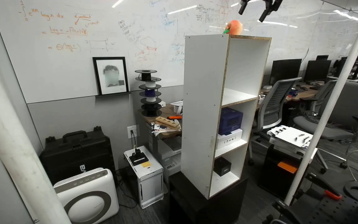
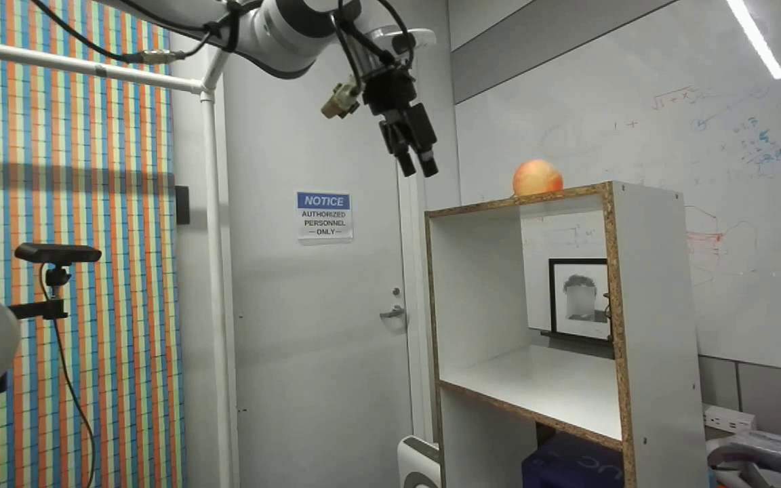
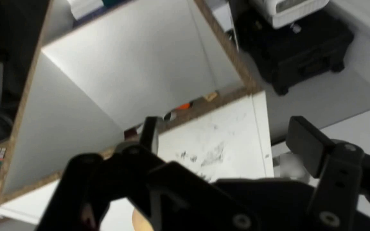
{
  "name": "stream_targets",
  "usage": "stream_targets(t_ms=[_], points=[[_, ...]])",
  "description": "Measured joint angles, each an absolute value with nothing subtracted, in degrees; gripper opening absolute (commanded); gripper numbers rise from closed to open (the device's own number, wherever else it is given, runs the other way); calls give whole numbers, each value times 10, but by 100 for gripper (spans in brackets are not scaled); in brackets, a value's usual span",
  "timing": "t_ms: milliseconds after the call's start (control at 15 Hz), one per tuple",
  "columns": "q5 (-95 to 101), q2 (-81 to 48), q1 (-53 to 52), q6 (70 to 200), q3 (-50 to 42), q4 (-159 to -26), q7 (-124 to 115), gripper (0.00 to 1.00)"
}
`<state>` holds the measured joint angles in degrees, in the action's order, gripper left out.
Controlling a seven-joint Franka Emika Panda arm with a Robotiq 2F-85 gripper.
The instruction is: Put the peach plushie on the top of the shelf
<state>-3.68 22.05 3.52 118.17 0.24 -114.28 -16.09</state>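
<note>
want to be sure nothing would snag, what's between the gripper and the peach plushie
No object shows there: in both exterior views the stretch between the gripper and the peach plushie is bare, with only background behind it.

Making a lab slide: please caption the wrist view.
Open, empty gripper in the foreground; beyond it the shelf, with the peach on top, only partly visible.

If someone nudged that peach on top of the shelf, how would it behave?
The peach plushie looks round, so it would probably roll when pushed. The green part low on its side might make that roll uneven. The top front edge of the shelf shows no raised rim, so a hard push might send it off.
</note>
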Motion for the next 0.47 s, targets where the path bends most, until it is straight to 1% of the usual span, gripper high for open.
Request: stream_targets(t_ms=[267, 467], points=[[-58, 319, 30, 1007, -22, -1225, -91, 100], [-50, 359, 32, 898, -41, -1283, -56, 100]])
